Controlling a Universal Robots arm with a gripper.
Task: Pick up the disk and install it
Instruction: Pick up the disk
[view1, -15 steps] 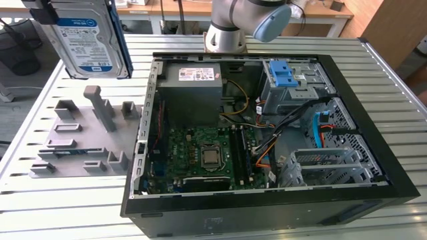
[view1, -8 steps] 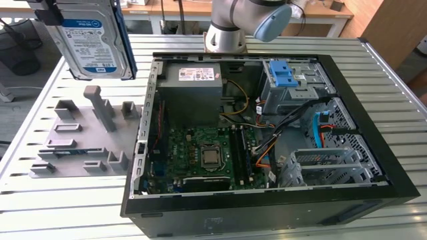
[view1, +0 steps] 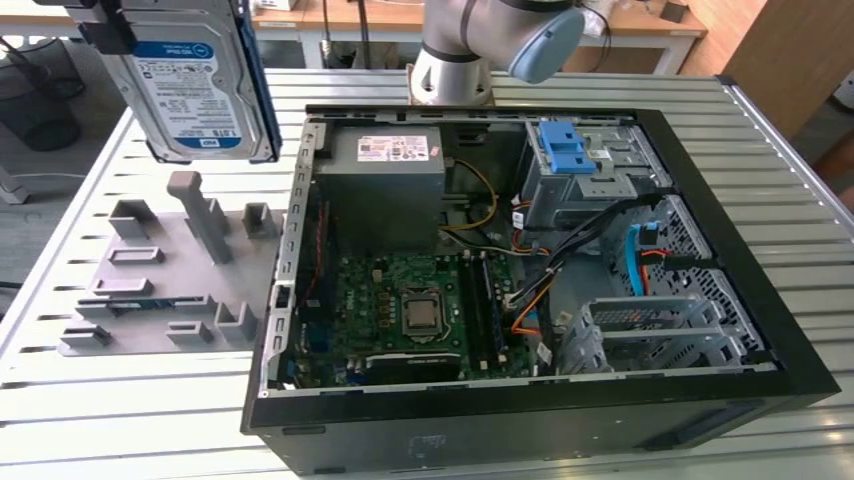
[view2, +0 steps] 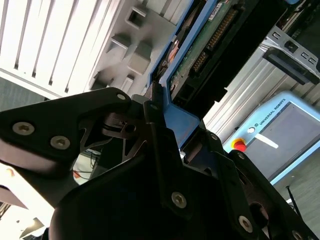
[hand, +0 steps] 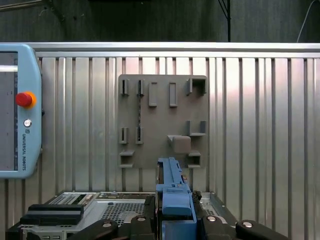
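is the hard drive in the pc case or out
Out: the silver blue-railed hard drive hangs upright in the black claw, in the air beside the black computer case.

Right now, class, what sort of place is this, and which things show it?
Likely a robotics lab workbench: a robot arm holding the disk over a slatted metal table, an open computer case, and a teach pendant.

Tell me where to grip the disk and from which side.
Take the disk at its top end, from above: it hangs upright over the grey fixture plate, thin edge up. In the first wrist view the claw is shut on it that way, across its broad faces, with the blue rail in the middle.
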